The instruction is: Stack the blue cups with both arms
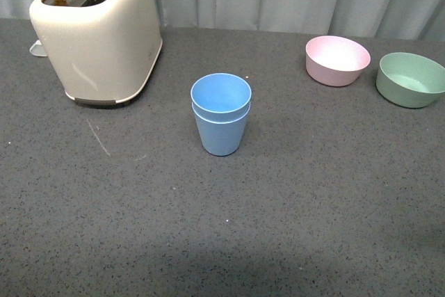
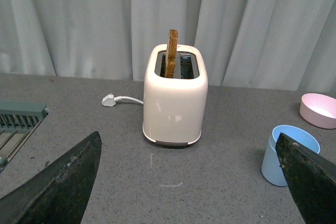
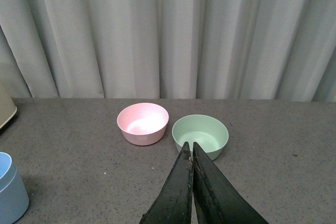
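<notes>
The two light blue cups (image 1: 221, 113) stand nested, one inside the other, upright in the middle of the grey table. Neither arm shows in the front view. The stack shows in the left wrist view (image 2: 283, 156), partly behind one finger, and at the edge of the right wrist view (image 3: 9, 190). My left gripper (image 2: 191, 169) is open and empty, its fingers (image 2: 63, 187) wide apart, back from the toaster and the cups. My right gripper (image 3: 191, 148) is shut and empty, away from the cups, pointing toward the green bowl.
A cream toaster (image 1: 101, 33) with a slice of toast stands at the back left; its plug (image 2: 108, 100) lies beside it. A pink bowl (image 1: 337, 60) and a green bowl (image 1: 410, 79) sit at the back right. A grey rack (image 2: 18, 121) lies far left.
</notes>
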`<state>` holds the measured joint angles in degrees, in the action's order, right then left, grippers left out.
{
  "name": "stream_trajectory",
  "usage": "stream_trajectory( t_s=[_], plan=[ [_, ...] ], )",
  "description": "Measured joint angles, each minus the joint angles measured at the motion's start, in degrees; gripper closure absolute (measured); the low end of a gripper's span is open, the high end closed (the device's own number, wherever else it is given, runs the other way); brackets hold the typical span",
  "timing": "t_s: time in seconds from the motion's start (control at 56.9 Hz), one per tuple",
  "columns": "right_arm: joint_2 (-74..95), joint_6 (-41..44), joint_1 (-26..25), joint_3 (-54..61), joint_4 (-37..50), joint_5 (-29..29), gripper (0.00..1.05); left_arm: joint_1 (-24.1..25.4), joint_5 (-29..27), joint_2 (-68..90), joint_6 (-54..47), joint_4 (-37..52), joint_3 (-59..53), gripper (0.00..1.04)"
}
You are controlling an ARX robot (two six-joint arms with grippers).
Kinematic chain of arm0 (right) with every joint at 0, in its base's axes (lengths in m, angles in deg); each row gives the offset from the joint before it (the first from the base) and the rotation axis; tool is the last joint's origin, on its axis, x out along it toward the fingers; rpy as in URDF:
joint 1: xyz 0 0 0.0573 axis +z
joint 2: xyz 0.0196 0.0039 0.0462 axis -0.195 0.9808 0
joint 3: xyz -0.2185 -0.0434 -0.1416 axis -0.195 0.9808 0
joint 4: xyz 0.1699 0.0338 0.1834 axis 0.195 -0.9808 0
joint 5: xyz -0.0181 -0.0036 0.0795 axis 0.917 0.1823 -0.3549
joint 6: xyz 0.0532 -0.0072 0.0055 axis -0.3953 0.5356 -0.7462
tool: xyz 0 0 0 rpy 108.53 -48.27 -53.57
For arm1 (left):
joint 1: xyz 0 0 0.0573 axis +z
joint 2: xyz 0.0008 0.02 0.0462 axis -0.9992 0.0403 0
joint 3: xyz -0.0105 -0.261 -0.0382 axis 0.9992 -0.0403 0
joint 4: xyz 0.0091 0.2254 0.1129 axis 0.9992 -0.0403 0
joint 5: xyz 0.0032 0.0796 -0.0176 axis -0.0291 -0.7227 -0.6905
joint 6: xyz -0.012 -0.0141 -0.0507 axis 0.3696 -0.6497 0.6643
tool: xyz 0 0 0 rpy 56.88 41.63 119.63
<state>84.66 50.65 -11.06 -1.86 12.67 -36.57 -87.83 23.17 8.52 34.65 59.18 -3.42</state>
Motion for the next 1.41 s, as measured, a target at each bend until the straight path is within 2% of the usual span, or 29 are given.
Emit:
stream_trajectory(
  t_s=[0.58, 1.407],
  plan=[
    [-24.3, 0.0, 0.0, 2.1, -21.3, -0.4, 1.04, 0.0, 0.0, 0.0, 0.0, 0.0, 0.0, 0.07],
    [-42.1, 0.0, 0.0, 2.1, -38.7, -0.4, 1.04, 0.0, 0.0, 0.0, 0.0, 0.0, 0.0, 0.07]
  ],
)
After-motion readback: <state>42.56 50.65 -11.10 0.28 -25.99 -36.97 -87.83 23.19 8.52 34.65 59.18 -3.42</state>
